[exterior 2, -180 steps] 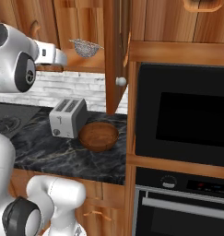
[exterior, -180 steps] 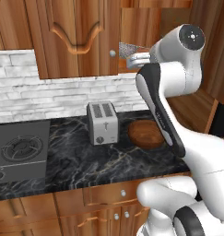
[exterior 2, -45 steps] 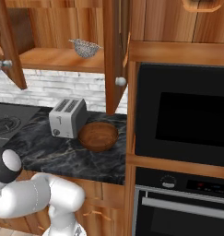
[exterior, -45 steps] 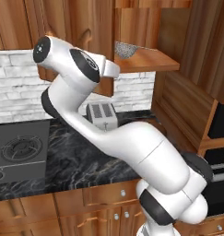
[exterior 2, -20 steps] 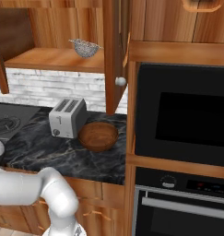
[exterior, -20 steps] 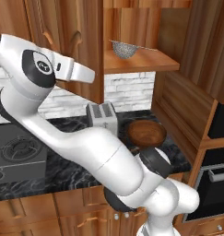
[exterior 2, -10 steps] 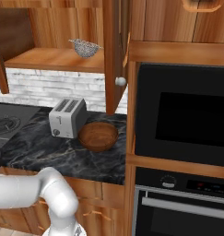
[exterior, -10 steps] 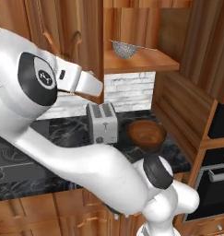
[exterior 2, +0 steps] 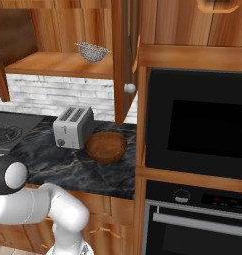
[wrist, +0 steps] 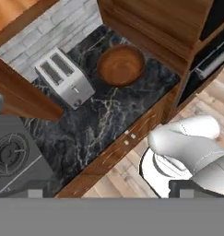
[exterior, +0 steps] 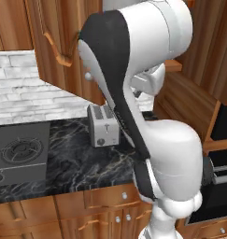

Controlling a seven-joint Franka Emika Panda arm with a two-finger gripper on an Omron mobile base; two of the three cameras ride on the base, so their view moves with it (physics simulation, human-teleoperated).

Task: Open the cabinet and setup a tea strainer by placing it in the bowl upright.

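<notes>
Arm swung nearer, cabinet point(exterior 2: 123, 55) open, tea strainer point(exterior 2: 92, 51) shelved.

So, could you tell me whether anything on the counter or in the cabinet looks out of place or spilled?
Nothing stands out. The tea strainer sits upright on the open cabinet shelf, and the wooden bowl and toaster stand upright on the counter, with no spill.

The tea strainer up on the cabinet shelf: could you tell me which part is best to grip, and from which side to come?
Probably the thin rim of the tea strainer, reached from the open front of the cabinet. It sits upright, mouth up, set back from the shelf's front edge, and the doors stand open. Its wire handle is too small here to judge.
</notes>
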